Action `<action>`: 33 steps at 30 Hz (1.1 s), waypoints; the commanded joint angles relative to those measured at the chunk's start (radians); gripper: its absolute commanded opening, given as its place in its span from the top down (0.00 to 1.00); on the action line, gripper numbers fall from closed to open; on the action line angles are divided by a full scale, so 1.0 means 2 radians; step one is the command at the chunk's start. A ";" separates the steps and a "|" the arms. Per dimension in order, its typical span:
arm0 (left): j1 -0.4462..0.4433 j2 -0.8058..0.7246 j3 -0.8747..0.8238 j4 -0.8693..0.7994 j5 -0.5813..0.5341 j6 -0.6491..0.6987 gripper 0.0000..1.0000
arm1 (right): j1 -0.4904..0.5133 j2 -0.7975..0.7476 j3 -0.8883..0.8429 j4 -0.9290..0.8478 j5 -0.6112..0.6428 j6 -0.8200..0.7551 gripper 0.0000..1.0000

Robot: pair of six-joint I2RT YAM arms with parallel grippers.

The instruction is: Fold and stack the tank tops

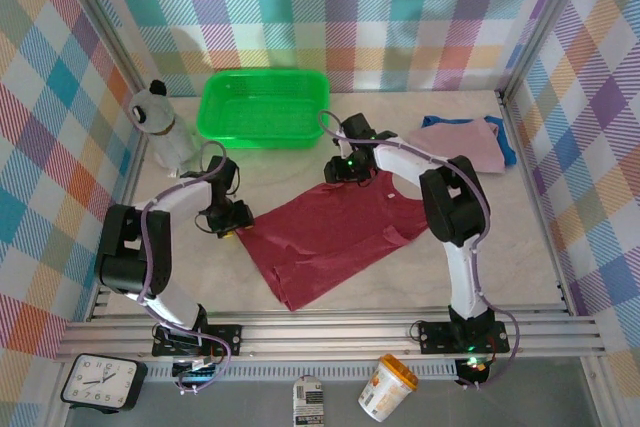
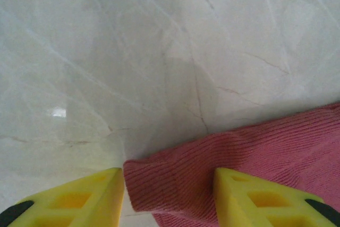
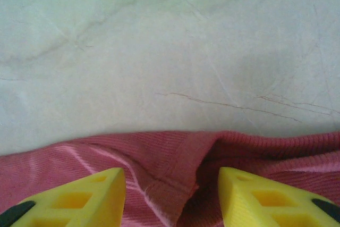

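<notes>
The dark red tank top (image 1: 330,232) lies spread flat in the middle of the table. My left gripper (image 1: 232,230) stands open at its left corner; in the left wrist view the yellow fingers (image 2: 90,195) straddle that ribbed corner (image 2: 175,184) without pinching it. My right gripper (image 1: 345,175) is open over the top's far edge, and its wrist view shows a seam and a fold of the red cloth (image 3: 175,158) between the fingers (image 3: 249,195). A mauve-pink tank top (image 1: 465,142) lies folded at the back right on top of a blue one (image 1: 508,147).
A green plastic basket (image 1: 262,107) stands at the back centre-left. A stuffed toy (image 1: 165,132) stands by the left wall. Plaid walls close in three sides. Below the front rail are a clock (image 1: 100,382) and a cup (image 1: 388,387).
</notes>
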 commanded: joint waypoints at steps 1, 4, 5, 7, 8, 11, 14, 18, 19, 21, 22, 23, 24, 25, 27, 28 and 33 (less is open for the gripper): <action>0.007 0.012 0.020 0.001 0.005 0.021 0.54 | 0.001 0.017 0.023 -0.015 0.004 -0.011 0.53; 0.008 0.016 0.025 0.009 0.012 0.027 0.55 | 0.001 0.024 0.031 -0.020 0.006 -0.015 0.61; 0.009 0.017 0.025 0.011 0.017 0.028 0.56 | 0.001 0.025 0.031 -0.018 0.006 -0.014 0.64; 0.009 0.024 0.031 0.006 0.012 0.032 0.58 | 0.001 0.025 0.031 -0.016 0.004 -0.011 0.70; 0.010 0.028 0.033 0.002 0.007 0.035 0.59 | 0.001 0.025 0.031 -0.015 0.003 -0.010 0.72; 0.010 0.035 0.038 -0.002 0.007 0.042 0.66 | 0.001 0.026 0.035 -0.016 0.001 -0.007 0.82; 0.010 0.039 0.050 -0.016 0.001 0.052 0.77 | 0.001 0.019 0.039 -0.019 0.005 -0.010 0.85; 0.010 0.032 0.065 -0.039 -0.014 0.064 0.88 | -0.001 0.005 0.035 -0.021 0.015 -0.015 0.89; 0.010 0.029 0.069 -0.046 -0.013 0.067 0.91 | -0.003 0.001 0.035 -0.022 0.013 -0.015 0.91; 0.010 0.022 0.076 -0.060 -0.009 0.072 0.96 | -0.007 -0.006 0.031 -0.019 0.002 -0.011 0.97; 0.010 0.017 0.077 -0.066 -0.008 0.074 0.97 | -0.008 -0.008 0.029 -0.016 -0.003 -0.008 0.98; 0.010 0.011 0.076 -0.072 -0.008 0.077 0.99 | -0.009 -0.011 0.028 -0.015 -0.005 -0.008 0.99; 0.010 0.006 0.077 -0.077 -0.006 0.079 0.99 | -0.009 -0.013 0.028 -0.015 -0.007 -0.008 0.99; 0.011 -0.001 0.077 -0.082 -0.004 0.082 1.00 | -0.010 -0.015 0.028 -0.015 -0.010 -0.008 0.99; 0.008 -0.016 0.074 -0.087 0.006 0.084 1.00 | -0.011 -0.022 0.025 -0.013 -0.017 -0.009 0.99; 0.007 -0.025 0.071 -0.086 0.018 0.085 1.00 | -0.011 -0.025 0.022 -0.011 -0.020 -0.008 0.99; -0.013 -0.066 0.057 -0.082 0.058 0.077 1.00 | -0.020 -0.050 -0.009 0.008 -0.035 -0.003 1.00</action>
